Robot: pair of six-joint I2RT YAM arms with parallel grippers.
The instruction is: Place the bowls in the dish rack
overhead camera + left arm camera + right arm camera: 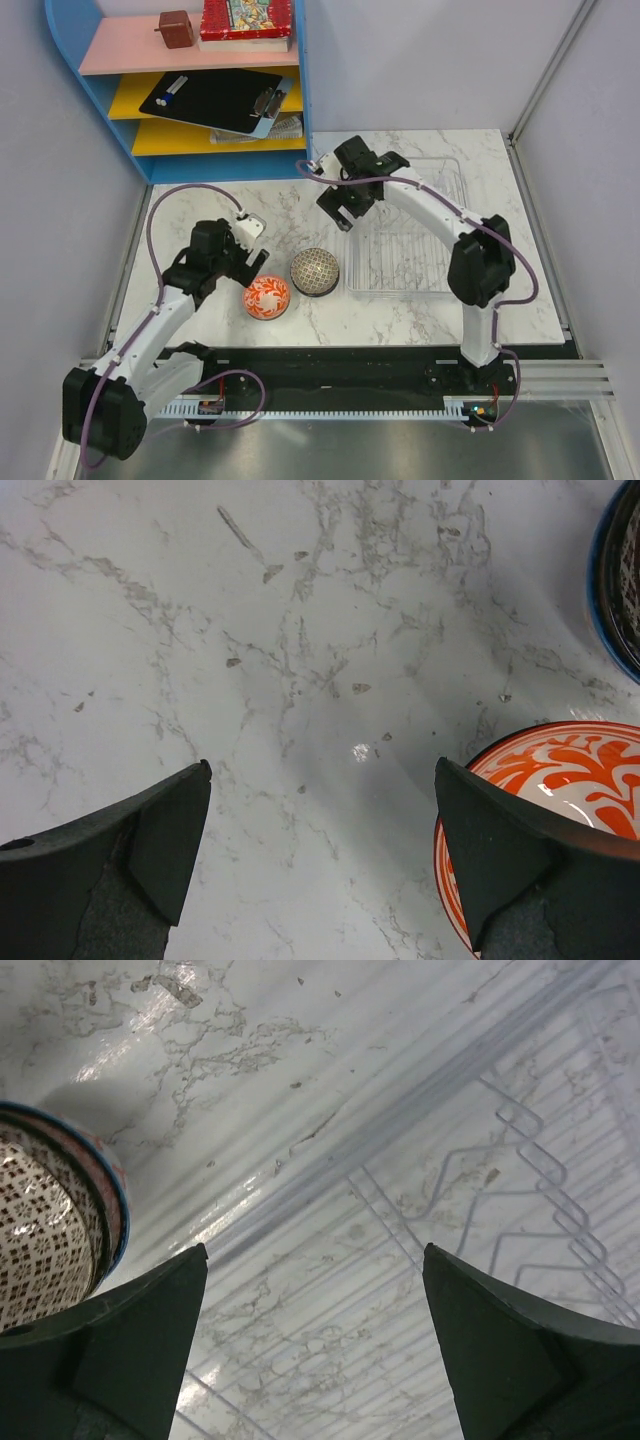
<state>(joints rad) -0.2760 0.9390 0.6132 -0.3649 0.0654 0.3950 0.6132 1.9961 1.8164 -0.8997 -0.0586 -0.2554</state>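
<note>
Marble table (285,215) was bare in front of blue shelf unit (303,100) — wide room for passing. Orange bowl (267,297) and mesh bowl (315,271) stood close together near front, no passage between them. Left gripper (322,770) hung spread over bare marble, orange bowl just beside one finger. Dish rack (400,265) wall rose right of mesh bowl — right gripper (314,1252) spread above it. Right arm (440,215) crossed over rack. Side walls (70,220) closed table.

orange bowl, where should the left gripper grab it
Pinch the rim of the orange bowl from above, one finger inside, one outside, on the edge nearest the left gripper. It seems to sit mouth up, so its thin rim is exposed.
</note>
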